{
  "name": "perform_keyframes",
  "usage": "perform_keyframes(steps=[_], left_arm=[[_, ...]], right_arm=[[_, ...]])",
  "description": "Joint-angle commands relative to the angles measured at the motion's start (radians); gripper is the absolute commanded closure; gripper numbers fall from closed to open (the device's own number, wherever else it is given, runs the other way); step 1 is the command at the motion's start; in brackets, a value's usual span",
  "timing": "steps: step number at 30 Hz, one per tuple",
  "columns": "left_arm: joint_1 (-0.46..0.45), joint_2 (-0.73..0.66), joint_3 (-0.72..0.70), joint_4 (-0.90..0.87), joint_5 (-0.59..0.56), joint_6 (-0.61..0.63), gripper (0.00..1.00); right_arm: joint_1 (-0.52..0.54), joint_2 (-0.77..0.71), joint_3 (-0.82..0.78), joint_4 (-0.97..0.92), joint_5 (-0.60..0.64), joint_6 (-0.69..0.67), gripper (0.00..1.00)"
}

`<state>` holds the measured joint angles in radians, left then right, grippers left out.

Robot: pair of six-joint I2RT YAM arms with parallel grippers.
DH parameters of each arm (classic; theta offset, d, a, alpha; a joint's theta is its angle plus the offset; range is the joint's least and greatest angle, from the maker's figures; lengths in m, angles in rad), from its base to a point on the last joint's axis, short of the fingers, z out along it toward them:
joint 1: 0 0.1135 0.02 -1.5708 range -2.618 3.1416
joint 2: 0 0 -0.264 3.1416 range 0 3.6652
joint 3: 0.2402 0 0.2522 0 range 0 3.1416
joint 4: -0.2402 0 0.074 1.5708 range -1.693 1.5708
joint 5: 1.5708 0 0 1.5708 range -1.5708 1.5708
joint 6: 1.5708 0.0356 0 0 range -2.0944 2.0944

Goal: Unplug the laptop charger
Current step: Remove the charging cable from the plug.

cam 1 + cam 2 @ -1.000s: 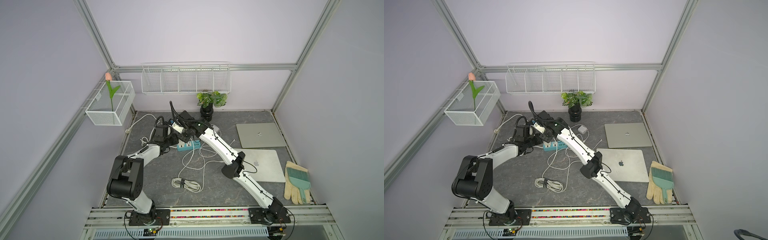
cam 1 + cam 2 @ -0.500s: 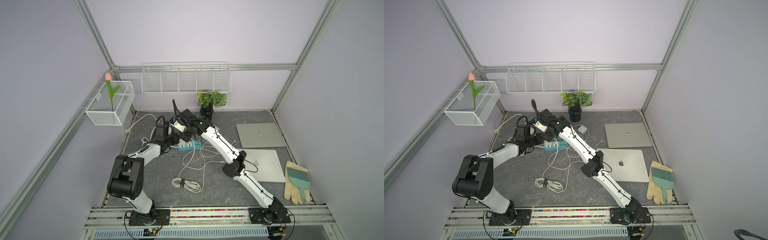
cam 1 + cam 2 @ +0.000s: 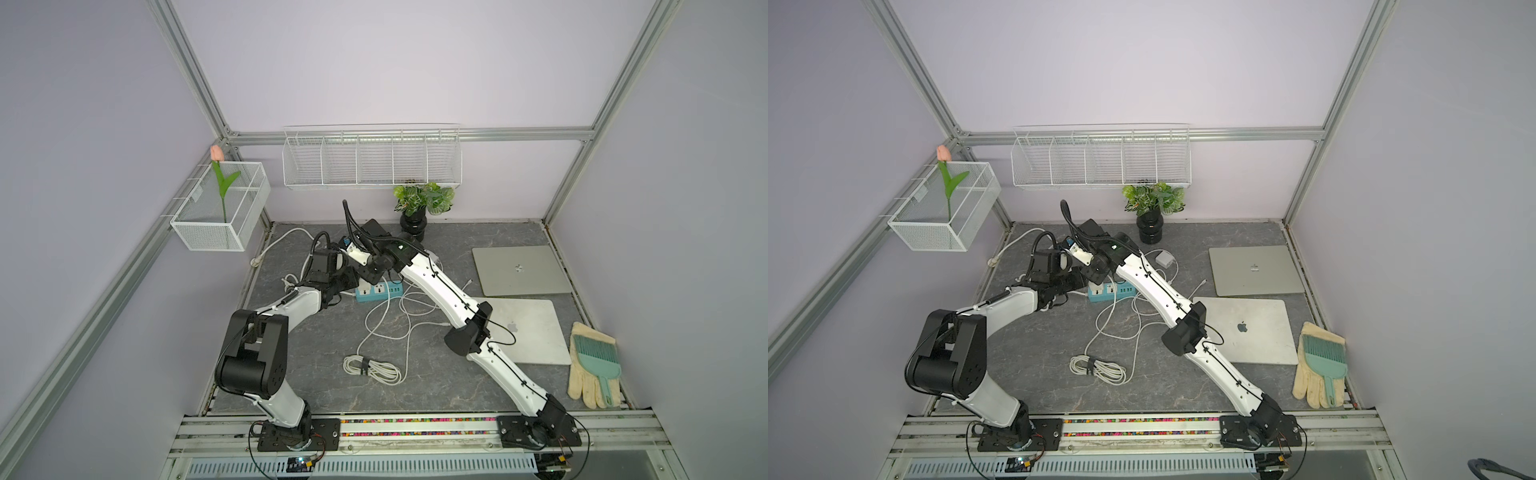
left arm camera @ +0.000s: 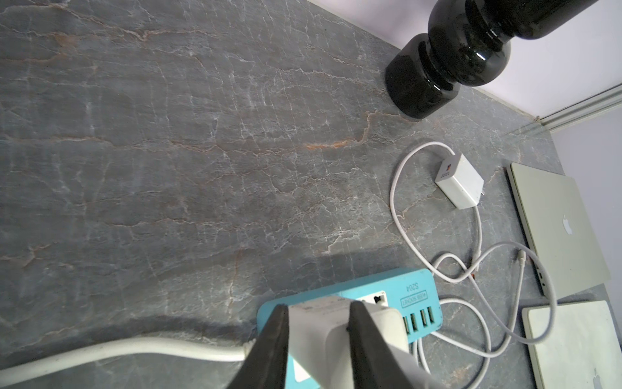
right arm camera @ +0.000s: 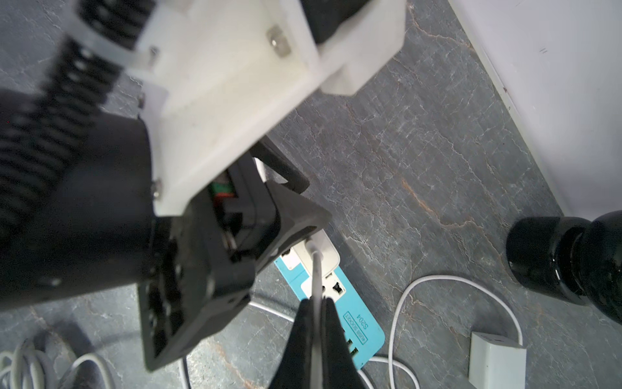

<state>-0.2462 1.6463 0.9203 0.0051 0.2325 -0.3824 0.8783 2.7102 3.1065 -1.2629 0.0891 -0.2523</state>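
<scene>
With our left gripper point(image 4: 319, 304) clamped on the charger point(image 4: 319, 336), seated in the power strip point(image 4: 415, 286) toward the surface's back left corner, and our right gripper point(image 5: 316, 304) pinched shut on its cable point(image 5: 315, 269), we judge the extraction needs 1 straight pull.

Looks like a robotics lab test cell rather than a lived-in room: boxed in by aluminium framing point(image 3: 519, 134) and plain lilac wall panels point(image 3: 395, 62), with a left arm point(image 3: 253, 345) and a right arm point(image 3: 436, 286) bolted to a slotted rail point(image 3: 415, 432) along the front of a stone-patterned surface point(image 3: 457, 390). Dressed with staged office and household props: one closed laptop point(image 3: 519, 270) and a second laptop point(image 3: 536, 328), a potted plant point(image 3: 422, 197), an artificial tulip point(image 3: 216, 153) in a mesh basket point(image 3: 216, 232), and a teal hand brush point(image 3: 596, 353) lying on a work glove point(image 3: 582, 382).
</scene>
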Motion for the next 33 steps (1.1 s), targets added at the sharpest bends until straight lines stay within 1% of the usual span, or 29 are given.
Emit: perform_keyframes(steps=[1, 4, 7, 17, 21, 24, 26, 29, 33], left_arm=[[-0.013, 0.093, -0.058, -0.26, -0.065, 0.031, 0.67], [-0.012, 0.091, -0.058, -0.259, -0.067, 0.031, 0.68], [-0.015, 0.088, -0.061, -0.257, -0.07, 0.03, 0.68], [-0.023, 0.087, -0.062, -0.258, -0.081, 0.03, 0.68], [-0.024, 0.09, -0.059, -0.259, -0.081, 0.03, 0.68], [-0.023, 0.087, -0.062, -0.257, -0.083, 0.028, 0.69], [-0.024, 0.08, -0.065, -0.253, -0.088, 0.029, 0.68], [-0.023, 0.074, -0.066, -0.248, -0.089, 0.027, 0.68], [-0.024, 0.04, -0.081, -0.235, -0.1, 0.029, 0.67]], right_arm=[[0.01, -0.173, 0.05, 0.073, -0.081, 0.006, 0.93], [0.006, -0.185, 0.05, 0.074, -0.063, 0.003, 0.93], [0.0, -0.191, 0.05, 0.074, -0.093, 0.011, 0.93], [0.004, -0.205, 0.05, 0.062, -0.045, -0.007, 0.93], [0.008, -0.219, 0.05, 0.067, -0.049, -0.008, 0.93], [0.009, -0.225, 0.05, 0.035, -0.02, -0.018, 0.94], [0.003, -0.231, 0.051, 0.004, 0.001, 0.0, 0.93], [-0.018, -0.24, 0.05, -0.06, -0.046, 0.049, 0.93], [-0.029, -0.225, 0.05, -0.181, -0.151, 0.109, 0.93]])
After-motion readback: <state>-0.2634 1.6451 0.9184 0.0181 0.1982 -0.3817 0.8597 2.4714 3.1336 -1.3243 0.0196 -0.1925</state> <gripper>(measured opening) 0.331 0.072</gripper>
